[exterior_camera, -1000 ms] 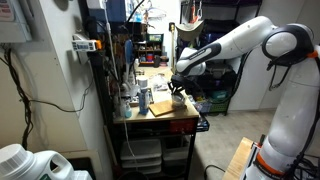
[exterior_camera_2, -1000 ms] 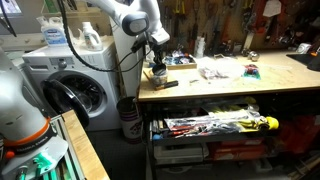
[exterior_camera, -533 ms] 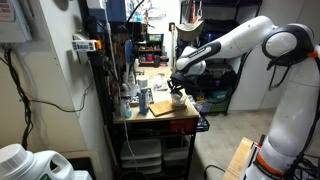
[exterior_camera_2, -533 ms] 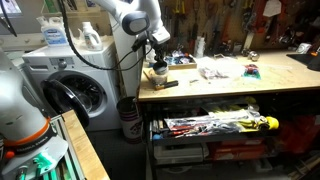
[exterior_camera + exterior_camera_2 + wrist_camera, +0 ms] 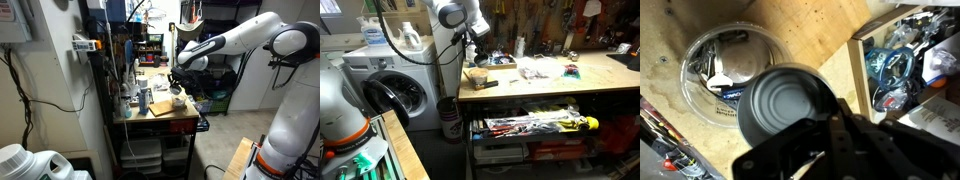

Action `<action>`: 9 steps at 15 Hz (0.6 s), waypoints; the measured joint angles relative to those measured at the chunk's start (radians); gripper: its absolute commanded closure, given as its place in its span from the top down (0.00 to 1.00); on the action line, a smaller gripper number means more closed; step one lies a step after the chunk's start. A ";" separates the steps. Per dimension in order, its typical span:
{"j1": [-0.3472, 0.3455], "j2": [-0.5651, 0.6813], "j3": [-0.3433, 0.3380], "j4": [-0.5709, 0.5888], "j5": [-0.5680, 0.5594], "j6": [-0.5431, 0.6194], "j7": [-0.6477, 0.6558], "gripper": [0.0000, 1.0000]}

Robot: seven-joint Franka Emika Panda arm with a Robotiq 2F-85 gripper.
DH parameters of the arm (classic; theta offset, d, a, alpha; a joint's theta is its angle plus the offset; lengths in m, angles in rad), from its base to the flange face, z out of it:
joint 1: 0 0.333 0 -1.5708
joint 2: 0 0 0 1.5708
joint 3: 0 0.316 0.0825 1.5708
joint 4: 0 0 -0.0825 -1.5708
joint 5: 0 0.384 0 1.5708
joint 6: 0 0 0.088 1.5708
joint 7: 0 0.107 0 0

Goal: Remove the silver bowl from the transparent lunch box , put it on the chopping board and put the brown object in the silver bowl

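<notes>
My gripper (image 5: 828, 118) is shut on the rim of the silver bowl (image 5: 788, 104) and holds it in the air just above the round transparent lunch box (image 5: 728, 62). The box stands on the wooden table and several small items still lie in it. In both exterior views the gripper (image 5: 178, 86) (image 5: 478, 57) hangs over the table's near end, with the lunch box (image 5: 476, 74) below it. The tan chopping board (image 5: 160, 108) lies at the table's front in an exterior view. I cannot make out the brown object.
The table edge (image 5: 853, 80) runs close beside the lunch box, with a bin of clutter (image 5: 902, 62) beyond it. Bottles and tools (image 5: 135, 95) crowd one side of the table. Papers and small items (image 5: 545, 71) lie farther along it.
The gripper has risen from the lunch box with the silver bowl in it. The bowl now hangs clear above the box.
</notes>
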 measured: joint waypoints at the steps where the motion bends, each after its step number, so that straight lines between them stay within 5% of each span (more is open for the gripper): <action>1: 0.000 -0.020 -0.002 0.000 0.000 -0.013 -0.004 0.01; 9: 0.042 -0.062 0.026 0.031 -0.072 -0.192 -0.113 0.01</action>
